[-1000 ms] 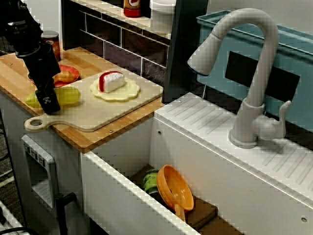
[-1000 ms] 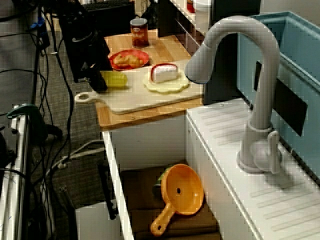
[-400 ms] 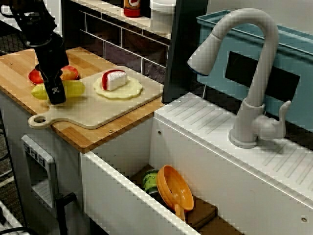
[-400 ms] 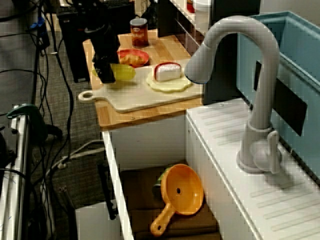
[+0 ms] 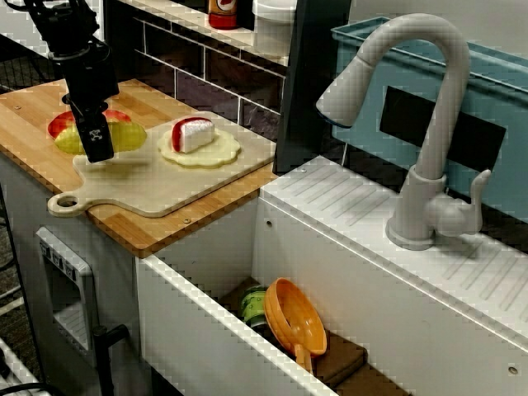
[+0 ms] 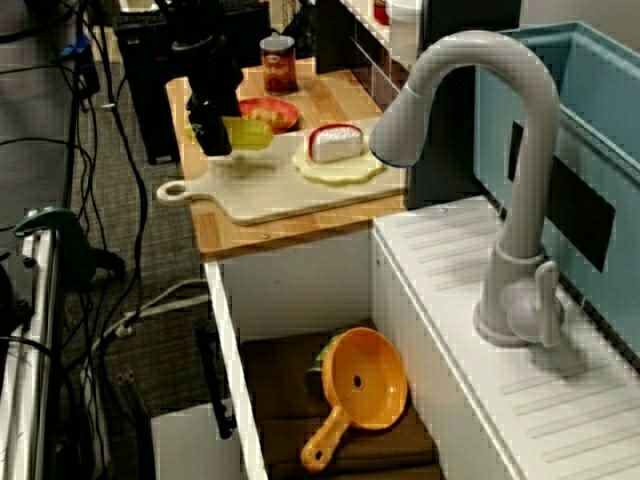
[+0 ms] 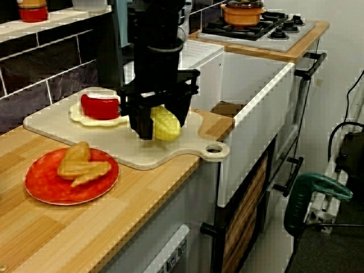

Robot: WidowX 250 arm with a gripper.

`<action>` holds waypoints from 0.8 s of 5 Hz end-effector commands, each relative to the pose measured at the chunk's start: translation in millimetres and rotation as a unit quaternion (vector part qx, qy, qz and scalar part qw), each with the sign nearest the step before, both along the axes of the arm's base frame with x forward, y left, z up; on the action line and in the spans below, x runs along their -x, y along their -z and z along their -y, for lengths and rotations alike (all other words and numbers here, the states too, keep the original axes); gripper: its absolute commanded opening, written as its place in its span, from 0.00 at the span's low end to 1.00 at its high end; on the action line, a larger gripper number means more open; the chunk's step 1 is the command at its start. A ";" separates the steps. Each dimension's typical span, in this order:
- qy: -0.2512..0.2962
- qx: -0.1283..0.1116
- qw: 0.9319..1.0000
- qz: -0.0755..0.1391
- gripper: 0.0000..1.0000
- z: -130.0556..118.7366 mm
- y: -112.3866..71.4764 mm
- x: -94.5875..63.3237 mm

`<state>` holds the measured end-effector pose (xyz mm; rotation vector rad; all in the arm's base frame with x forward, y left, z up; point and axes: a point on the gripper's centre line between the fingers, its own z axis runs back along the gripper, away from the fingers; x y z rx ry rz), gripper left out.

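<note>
My black gripper (image 5: pixel 96 147) (image 6: pixel 219 138) (image 7: pixel 152 124) is shut on a yellow corn cob (image 5: pixel 125 136) (image 6: pixel 250 133) (image 7: pixel 166 124). It holds the cob just above the handle end of a pale cutting board (image 5: pixel 165 188) (image 6: pixel 270 196) (image 7: pixel 170 151). In the view facing the sink, the cob overlaps the red plate (image 5: pixel 56 124) behind it. Further along the board lies a red and white wedge (image 5: pixel 191 134) (image 6: pixel 332 143) (image 7: pixel 99 106) on a pale yellow round. The red plate (image 7: pixel 40 190) beside the board carries fried chicken pieces (image 7: pixel 82 165).
A grey faucet (image 5: pixel 429 124) stands on the white drainer above the sink, where an orange colander (image 5: pixel 301 318) (image 6: pixel 365 380) and a green tin (image 5: pixel 254 305) lie. A can (image 6: pixel 278 62) stands behind the plate. A stove with a pot (image 7: pixel 244 12) is beyond the sink. Cables crowd the floor.
The gripper has carried the corn cob up off the board's near corner and back toward the red plate. The board shifted slightly.
</note>
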<state>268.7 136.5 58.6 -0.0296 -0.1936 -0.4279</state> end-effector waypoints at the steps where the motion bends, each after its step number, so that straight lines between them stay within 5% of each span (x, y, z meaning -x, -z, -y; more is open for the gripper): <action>1: 0.005 -0.021 0.999 0.035 0.00 10.1 -21.4 -18.8; 4: 0.030 0.016 0.999 0.029 0.00 77.6 -47.1 0.6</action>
